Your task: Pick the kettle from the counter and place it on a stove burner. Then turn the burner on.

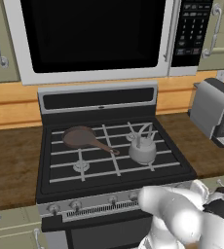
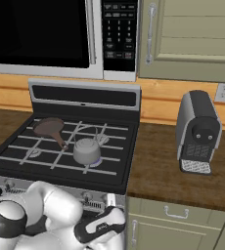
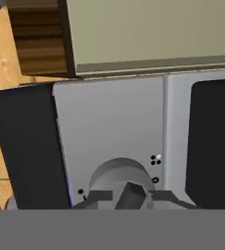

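Right under my camera sits a stove knob [image 3: 119, 183], round and silver, seen end-on against the pale front panel of the stove [image 3: 109, 122]. My tool [image 3: 120, 202] is down at that panel; its dark tips rise beside the knob, but I cannot tell whether they are apart around it or already pressed together on it. In the right base view my hand hangs low in front of the stove's edge, just below the knob row.

The kettle [image 1: 142, 148] already stands on the stove burner [image 2: 96, 161] at the front right, upright, handle arched over it, well apart from the table [image 1: 11, 160] of dark wood on either side. The brown frying pan [image 1: 80, 137] lies on the rear left burner, its handle pointing toward the kettle.

As I judge it, only the turning remains, and that is where I could slip. The knobs [image 1: 75, 204] look alike, but the burner that is lit is the kettle's, not the one beneath the pan.
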Robot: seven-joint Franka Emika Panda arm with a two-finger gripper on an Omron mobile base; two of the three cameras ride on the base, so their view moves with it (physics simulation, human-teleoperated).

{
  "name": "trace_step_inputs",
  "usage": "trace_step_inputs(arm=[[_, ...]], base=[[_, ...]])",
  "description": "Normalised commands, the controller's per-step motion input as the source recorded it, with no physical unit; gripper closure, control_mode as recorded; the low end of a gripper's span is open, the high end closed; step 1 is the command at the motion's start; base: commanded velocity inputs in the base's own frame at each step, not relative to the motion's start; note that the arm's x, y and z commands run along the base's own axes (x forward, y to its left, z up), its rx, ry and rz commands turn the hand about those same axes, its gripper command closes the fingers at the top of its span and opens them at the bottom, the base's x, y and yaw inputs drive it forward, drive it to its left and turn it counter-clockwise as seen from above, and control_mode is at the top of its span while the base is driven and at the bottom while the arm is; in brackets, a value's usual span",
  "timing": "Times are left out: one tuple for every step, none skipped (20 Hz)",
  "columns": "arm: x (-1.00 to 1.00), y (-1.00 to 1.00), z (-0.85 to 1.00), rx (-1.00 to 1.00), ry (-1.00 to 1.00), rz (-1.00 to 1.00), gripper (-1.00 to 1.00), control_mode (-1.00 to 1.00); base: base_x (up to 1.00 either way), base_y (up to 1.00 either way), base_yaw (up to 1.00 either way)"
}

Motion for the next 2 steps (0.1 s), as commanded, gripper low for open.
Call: trace_step_inputs(arm=[[0.0,0.0,0.0,0.0,0.0,0.0,1.0,-1.0],[0.0,0.0,0.0,0.0,0.0,0.0,1.0,-1.0]], base=[[0.0,0.0,0.0],[0.0,0.0,0.0]])
